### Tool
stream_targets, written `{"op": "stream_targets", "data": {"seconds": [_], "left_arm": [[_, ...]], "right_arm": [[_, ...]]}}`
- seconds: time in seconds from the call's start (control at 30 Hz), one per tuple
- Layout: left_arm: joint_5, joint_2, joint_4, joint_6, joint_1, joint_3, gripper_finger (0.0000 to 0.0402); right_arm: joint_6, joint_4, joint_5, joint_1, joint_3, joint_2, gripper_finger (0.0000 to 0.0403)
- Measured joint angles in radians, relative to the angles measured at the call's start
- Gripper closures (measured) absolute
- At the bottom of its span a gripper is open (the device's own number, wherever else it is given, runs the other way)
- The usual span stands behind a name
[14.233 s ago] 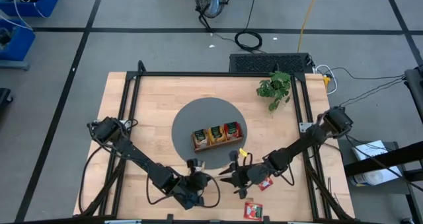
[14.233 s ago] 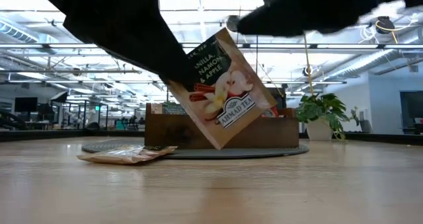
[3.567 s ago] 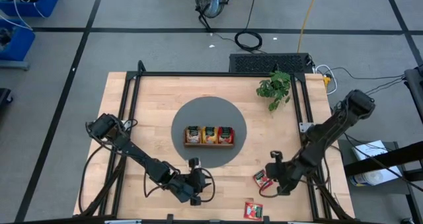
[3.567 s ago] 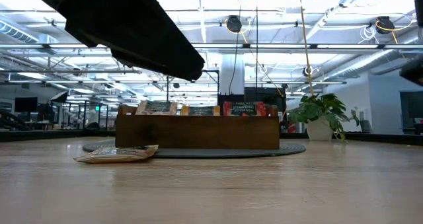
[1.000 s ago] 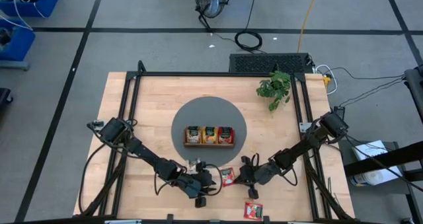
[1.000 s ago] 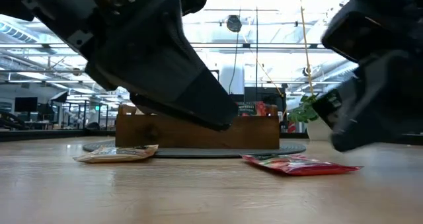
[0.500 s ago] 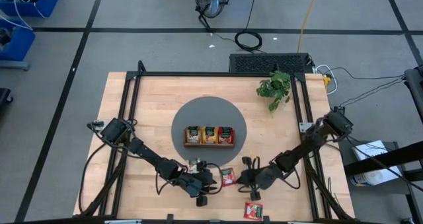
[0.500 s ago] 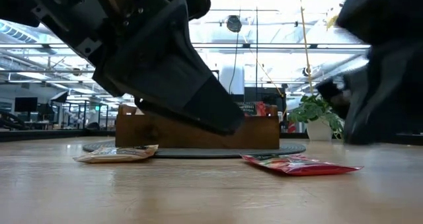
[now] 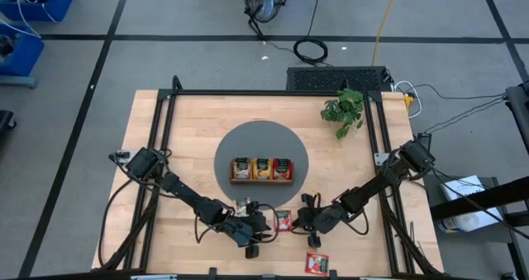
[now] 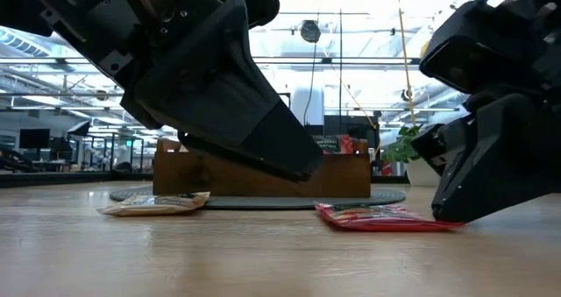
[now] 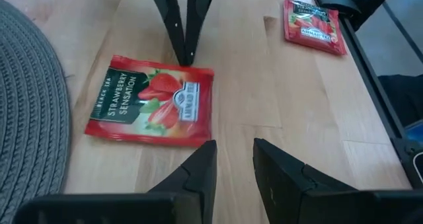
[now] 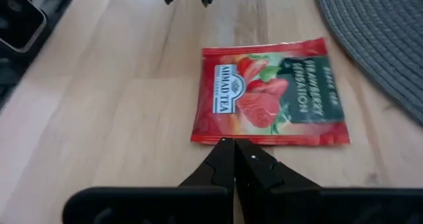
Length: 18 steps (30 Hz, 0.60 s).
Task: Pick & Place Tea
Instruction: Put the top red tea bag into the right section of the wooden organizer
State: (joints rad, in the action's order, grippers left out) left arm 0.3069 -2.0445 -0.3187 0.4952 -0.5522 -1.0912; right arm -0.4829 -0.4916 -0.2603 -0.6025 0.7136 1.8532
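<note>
Red tea packet (image 9: 283, 220) lies flat between the slightly spread left pincer (image 9: 261, 224) and pressed-together right pincer (image 9: 301, 220).

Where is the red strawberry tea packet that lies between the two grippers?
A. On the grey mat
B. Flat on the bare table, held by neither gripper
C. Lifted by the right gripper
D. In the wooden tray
B: the red strawberry tea packet lies flat on the wooden table, between the left gripper and the right gripper, off the grey mat.

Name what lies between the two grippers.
One red strawberry tea packet, flat on the wood between left gripper and right gripper; clearest in the high view.
</note>
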Motion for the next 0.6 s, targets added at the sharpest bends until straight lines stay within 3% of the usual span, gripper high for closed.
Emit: {"op": "stream_targets", "data": {"seconds": [0.2, 0.43, 0.6], "left_arm": [[0.001, 0.001, -0.006, -0.013, -0.001, 0.000, 0.0300], [0.074, -0.020, -0.071, -0.094, 0.004, -0.001, 0.0300], [0.036, -0.085, -0.150, -0.170, 0.022, -0.006, 0.0300]], "right_arm": [[0.036, -0.160, 0.064, 0.001, -0.001, 0.058, 0.0403], [0.073, -0.165, 0.083, 0.008, -0.001, 0.050, 0.0403], [0.168, -0.112, -0.005, -0.021, -0.003, -0.043, 0.0403]]}}
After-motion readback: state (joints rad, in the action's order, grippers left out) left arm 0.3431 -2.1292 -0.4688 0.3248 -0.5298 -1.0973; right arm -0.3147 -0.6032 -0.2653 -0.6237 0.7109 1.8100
